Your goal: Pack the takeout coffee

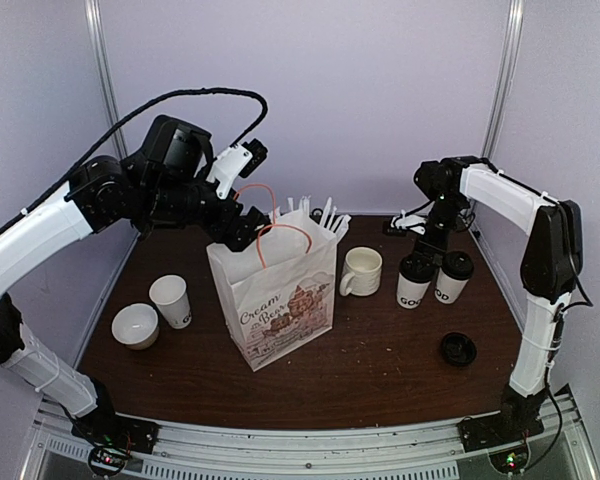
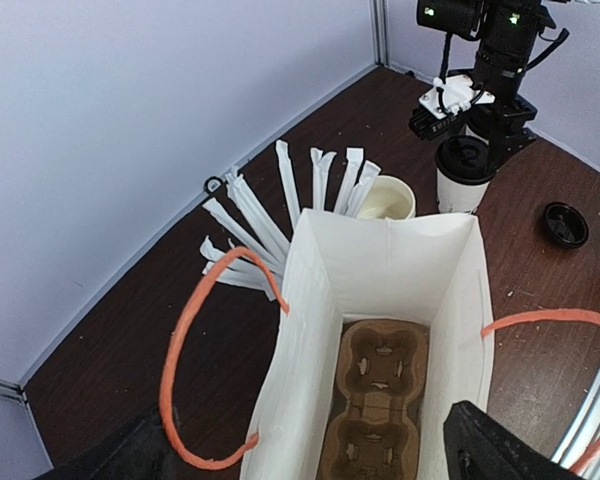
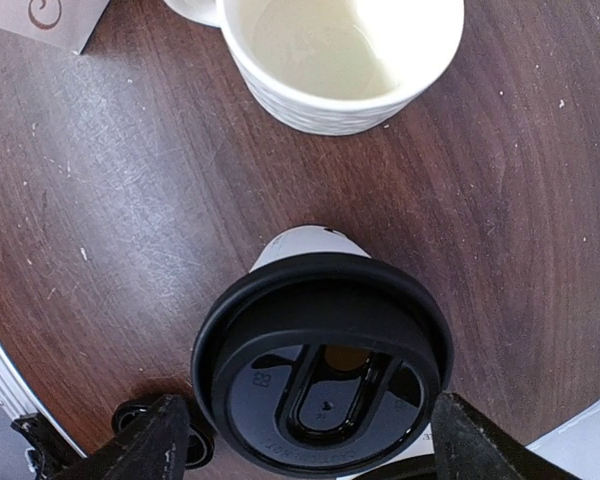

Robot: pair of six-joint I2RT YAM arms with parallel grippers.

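Beside the left jaws on their outer side, lower on the worktop [image 1: 380, 372]: white bowl [image 1: 135, 325] and lidless paper cup [image 1: 170, 300], just beside each other.

Left jaws: spread wide, nothing held. Fingers [image 2: 120, 455] at the two lower corners of the left wrist view, with the open mouth of the paper bag [image 1: 275, 300] below and between them. Bag upright, orange handles [image 2: 180, 370] arched to either side. Deep inside the bag, straight under the jaws: brown cardboard cup carrier [image 2: 375, 400], its sockets unfilled.

Beyond the left jaws, past the far rim of the bag: fan of white sticks [image 1: 315, 213]; then the cream mug [image 1: 361, 270], handle toward the bag.

Between mug and right jaws: left lidded cup [image 1: 415, 282] and right lidded cup [image 1: 454, 278], upright on the worktop, touching or nearly so, well apart from the bag and outside it.

Right jaws: wide, nothing gripped, pointed down over the cup pair. Fingers [image 3: 160, 440] flanking one black lid [image 3: 325, 370] in the right wrist view; contact with that lid impossible to tell. Mug ahead of these jaws.

Nearer the arm bases than the right jaws: loose black lid [image 1: 458, 348], flat on the worktop.
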